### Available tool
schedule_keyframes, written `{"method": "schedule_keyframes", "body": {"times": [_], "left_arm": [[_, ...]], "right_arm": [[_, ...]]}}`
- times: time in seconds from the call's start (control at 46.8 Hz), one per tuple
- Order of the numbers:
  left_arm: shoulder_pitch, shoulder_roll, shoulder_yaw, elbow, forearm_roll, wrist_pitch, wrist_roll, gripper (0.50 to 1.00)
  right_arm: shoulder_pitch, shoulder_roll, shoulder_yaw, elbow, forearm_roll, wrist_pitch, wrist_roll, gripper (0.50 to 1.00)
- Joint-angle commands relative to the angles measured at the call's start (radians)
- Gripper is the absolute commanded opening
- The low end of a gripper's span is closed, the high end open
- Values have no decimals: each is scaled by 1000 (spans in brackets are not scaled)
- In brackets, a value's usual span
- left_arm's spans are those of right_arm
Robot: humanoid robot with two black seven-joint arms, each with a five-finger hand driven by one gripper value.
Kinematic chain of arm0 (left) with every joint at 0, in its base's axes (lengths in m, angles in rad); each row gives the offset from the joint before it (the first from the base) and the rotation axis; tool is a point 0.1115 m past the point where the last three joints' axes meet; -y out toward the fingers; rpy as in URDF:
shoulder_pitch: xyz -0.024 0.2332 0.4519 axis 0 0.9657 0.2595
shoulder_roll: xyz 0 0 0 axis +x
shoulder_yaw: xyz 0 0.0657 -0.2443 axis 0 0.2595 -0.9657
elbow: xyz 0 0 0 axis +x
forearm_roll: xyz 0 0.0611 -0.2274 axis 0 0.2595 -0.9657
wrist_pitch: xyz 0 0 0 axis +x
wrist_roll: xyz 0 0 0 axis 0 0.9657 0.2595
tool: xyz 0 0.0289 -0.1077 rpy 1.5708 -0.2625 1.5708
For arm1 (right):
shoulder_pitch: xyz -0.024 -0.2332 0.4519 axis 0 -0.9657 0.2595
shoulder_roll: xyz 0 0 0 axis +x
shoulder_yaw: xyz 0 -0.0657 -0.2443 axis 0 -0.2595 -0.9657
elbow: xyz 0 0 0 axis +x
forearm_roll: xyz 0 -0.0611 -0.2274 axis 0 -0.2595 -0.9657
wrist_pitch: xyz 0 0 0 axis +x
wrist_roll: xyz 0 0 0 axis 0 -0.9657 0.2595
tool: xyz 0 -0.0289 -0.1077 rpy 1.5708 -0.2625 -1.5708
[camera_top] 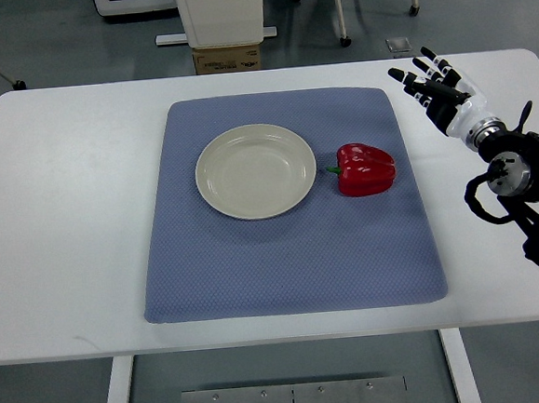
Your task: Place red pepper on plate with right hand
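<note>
Red pepper [366,169] on its side, stem toward plate [256,171]

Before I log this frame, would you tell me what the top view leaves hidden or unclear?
- Left hand: out of frame altogether.
- Right arm: cut off by the right edge behind the right hand, whose fingers are spread and hold nothing.
- Pepper: its underside on the mat is hidden by the pepper itself.
- Cardboard box beyond the table: print too small to read.
- Chair legs: cut by the top edge.
</note>
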Motion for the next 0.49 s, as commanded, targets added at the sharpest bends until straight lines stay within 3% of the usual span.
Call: {"method": "schedule_keyframes", "body": {"times": [0.0, 0.47], "left_arm": [[0, 0, 0, 0, 1, 0, 0, 1000], [7, 0, 0, 2, -2, 3, 0, 1000]], "right_arm": [[-5, 4, -8, 1, -2, 0, 0, 1000], [-11, 16, -17, 1, -2, 0, 5, 1000]]}}
